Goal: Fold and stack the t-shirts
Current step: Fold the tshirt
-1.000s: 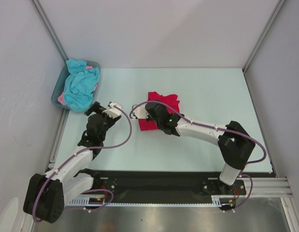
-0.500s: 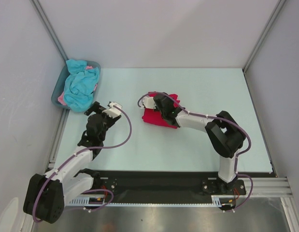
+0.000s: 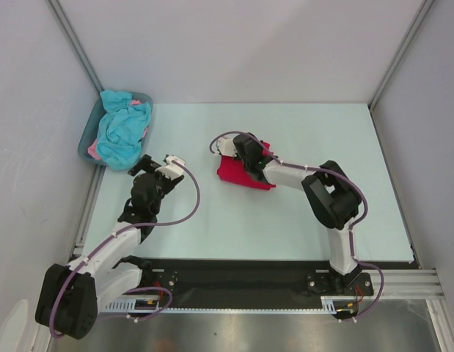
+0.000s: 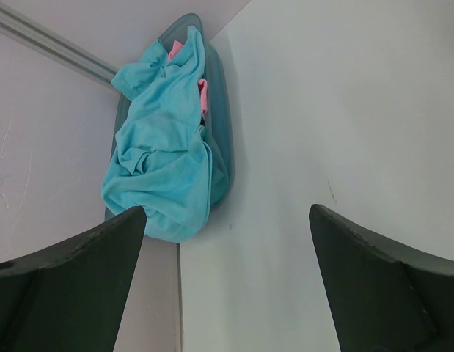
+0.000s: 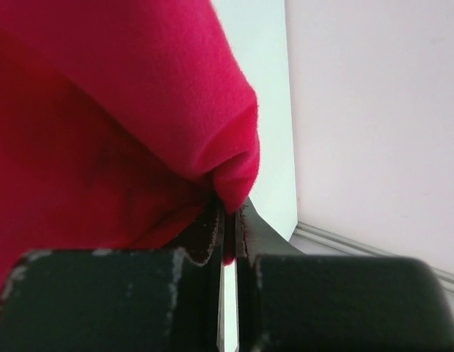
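A crimson red t-shirt (image 3: 240, 174) lies bunched near the middle of the table. My right gripper (image 3: 245, 150) is over its far edge, shut on a fold of the red cloth (image 5: 227, 158) that fills most of the right wrist view. A turquoise t-shirt (image 3: 122, 130) is heaped in the grey-blue tub, with a bit of pink t-shirt (image 4: 202, 94) showing under it. My left gripper (image 3: 159, 166) hovers open near the tub, with nothing between its fingers (image 4: 87, 271).
The grey-blue plastic tub (image 3: 85, 144) sits at the table's far left corner, against the left wall. White enclosure walls and metal rails bound the table on three sides. Both arm bases stand on the black rail at the near edge.
My right gripper has drawn the red cloth away from me toward the far side, and its arm has folded back. The red shirt's shape has changed. The left arm has not moved.
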### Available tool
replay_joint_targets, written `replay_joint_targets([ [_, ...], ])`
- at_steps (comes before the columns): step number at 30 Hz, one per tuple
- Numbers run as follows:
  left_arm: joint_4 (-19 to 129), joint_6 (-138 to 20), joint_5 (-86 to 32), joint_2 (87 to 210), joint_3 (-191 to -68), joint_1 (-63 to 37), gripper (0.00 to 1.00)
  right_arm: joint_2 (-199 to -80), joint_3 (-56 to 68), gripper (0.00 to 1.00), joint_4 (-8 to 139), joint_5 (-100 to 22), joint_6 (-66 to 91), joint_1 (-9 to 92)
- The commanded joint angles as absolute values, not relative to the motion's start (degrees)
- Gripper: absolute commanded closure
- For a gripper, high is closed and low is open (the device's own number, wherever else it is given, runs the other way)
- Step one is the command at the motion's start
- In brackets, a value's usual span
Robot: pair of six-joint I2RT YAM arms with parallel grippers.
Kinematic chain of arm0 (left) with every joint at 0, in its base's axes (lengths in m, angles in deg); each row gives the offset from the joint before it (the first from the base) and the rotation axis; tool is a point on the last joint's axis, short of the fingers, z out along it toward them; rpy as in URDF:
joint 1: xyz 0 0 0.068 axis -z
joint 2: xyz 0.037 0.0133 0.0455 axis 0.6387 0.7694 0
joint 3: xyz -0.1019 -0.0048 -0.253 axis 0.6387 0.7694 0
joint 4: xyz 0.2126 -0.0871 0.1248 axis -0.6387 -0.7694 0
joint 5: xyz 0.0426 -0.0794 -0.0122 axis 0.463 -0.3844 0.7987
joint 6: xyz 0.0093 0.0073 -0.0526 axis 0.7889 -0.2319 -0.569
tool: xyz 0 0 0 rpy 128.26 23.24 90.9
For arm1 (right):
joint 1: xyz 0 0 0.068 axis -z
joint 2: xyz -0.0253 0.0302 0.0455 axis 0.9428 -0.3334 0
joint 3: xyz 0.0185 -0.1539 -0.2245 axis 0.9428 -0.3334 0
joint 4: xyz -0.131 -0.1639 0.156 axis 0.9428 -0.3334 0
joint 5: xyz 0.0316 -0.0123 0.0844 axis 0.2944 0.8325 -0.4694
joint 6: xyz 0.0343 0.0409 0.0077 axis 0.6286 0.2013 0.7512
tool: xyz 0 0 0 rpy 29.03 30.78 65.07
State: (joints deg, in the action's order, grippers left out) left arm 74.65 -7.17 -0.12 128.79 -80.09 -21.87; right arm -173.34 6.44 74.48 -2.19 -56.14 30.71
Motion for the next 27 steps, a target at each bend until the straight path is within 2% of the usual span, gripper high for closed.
replay_joint_targets([
  [1,76.6,-8.5,-0.5,127.6,-79.8,-22.2,0.0,-174.8,10.6,1.0,77.7,-1.5,-56.8,31.8],
  [10,76.9,-8.4,-0.8,127.8,-80.0,-22.2,0.0,-177.3,10.7,1.0,78.7,-0.8,-56.8,33.0],
  [11,76.9,-8.4,-0.8,127.8,-80.0,-22.3,0.0,-177.4,10.7,0.98,78.7,-0.5,-56.7,33.2],
  [13,77.0,-8.3,-0.5,127.8,-80.0,-22.3,0.0,-178.0,10.8,0.77,79.2,0.1,-56.4,33.3],
  [14,77.1,-8.3,-0.5,127.7,-80.0,-22.3,0.0,-178.2,11.1,0.52,79.3,0.7,-56.1,33.6],
  [15,76.9,-8.3,-0.6,127.6,-80.1,-22.3,0.0,-178.7,11.2,0.39,80.3,1.3,-56.0,33.8],
  [16,76.9,-8.4,-0.7,127.6,-80.1,-22.3,0.0,-179.0,11.5,0.36,80.1,2.2,-56.0,34.0],
  [17,76.7,-8.5,-0.8,127.6,-80.1,-22.3,0.0,-179.2,11.8,0.25,80.5,2.8,-56.1,34.3],
  [19,76.4,-8.7,-1.0,127.3,-80.2,-22.3,0.0,-178.9,11.8,0.19,82.0,3.3,-55.8,34.6],
  [27,75.9,-9.1,-1.0,126.7,-80.1,-22.3,0.0,-174.8,12.5,0.13,91.3,8.0,-58.7,34.6],
])
